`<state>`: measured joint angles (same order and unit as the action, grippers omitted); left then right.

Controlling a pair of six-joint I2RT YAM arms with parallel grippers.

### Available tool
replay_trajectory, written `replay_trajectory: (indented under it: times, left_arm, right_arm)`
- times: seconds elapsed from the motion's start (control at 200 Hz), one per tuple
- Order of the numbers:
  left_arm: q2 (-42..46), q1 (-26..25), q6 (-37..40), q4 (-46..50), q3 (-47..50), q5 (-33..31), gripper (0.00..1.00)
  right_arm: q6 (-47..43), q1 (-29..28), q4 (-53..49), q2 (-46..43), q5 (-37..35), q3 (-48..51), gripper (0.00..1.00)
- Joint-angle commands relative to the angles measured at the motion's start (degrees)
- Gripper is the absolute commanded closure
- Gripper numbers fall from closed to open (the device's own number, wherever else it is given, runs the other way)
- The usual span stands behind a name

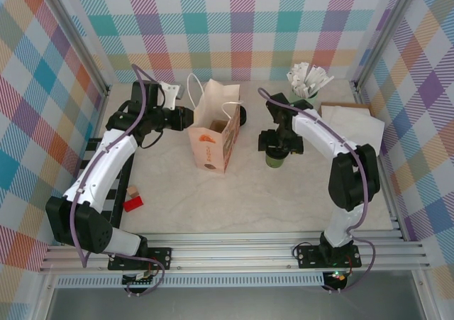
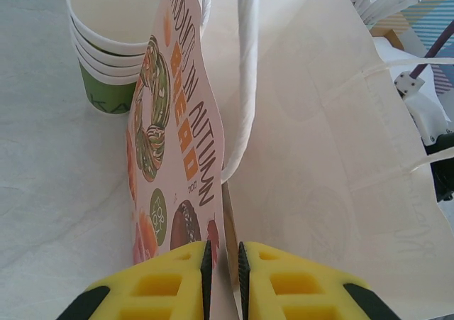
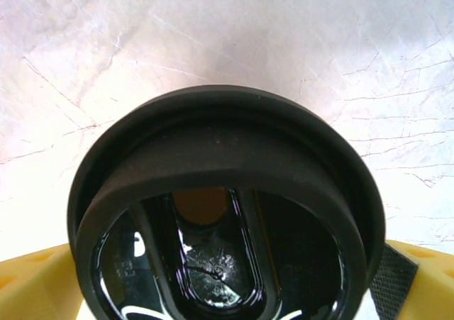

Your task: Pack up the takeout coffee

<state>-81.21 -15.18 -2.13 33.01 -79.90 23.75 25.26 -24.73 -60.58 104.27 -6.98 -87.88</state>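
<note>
- While the left gripper [image 2: 222, 252] has one wall of the paper bag [image 1: 213, 132] between pads almost, but not yet, together, the action is on the other side. The takeout coffee [image 1: 275, 160] stands upright just right of that bag, near it but not touching.
- Over the cup from above sits the right gripper [image 1: 280, 141], and the wrist view has a yellow pad [image 3: 32, 284] at each flank of the black lid [image 3: 227, 192]. It is still open around the cup just under the lid.
- The key relation: the bag's open mouth lies to the robot's left of the cup and, I'd judge, higher than the lid. So the cup, long axis vertical, has to go up first, then across, then down.
- By far the nearer one is the right arm — elbow bent, forearm angled in toward the bag, wrist pointing down.
- Meanwhile the left arm stretches forward along the left side, wrist turned in to the bag's left edge.
- Whether the cup's base rests on the table [image 1: 213, 199] or hangs just off it, I can't tell.
</note>
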Motion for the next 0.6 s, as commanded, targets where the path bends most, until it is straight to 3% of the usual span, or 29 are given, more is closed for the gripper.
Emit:
replay_trajectory:
  times: [0.0, 0.22, 0.595]
  left_arm:
    - [1.9, 0.4, 0.4, 0.9, 0.8, -1.0, 0.80]
    - [1.5, 0.4, 0.4, 0.4, 0.9, -1.3, 0.78]
    - [1.9, 0.4, 0.1, 0.4, 1.1, -1.2, 0.82]
  right_arm:
    - [-1.1, 0.0, -2.6, 1.3, -0.2, -1.7, 0.00]
    - [-4.3, 0.0, 1.4, 2.4, -2.2, -1.2, 0.00]
    - [-3.8, 0.0, 0.0, 4.3, -1.0, -3.3, 0.00]
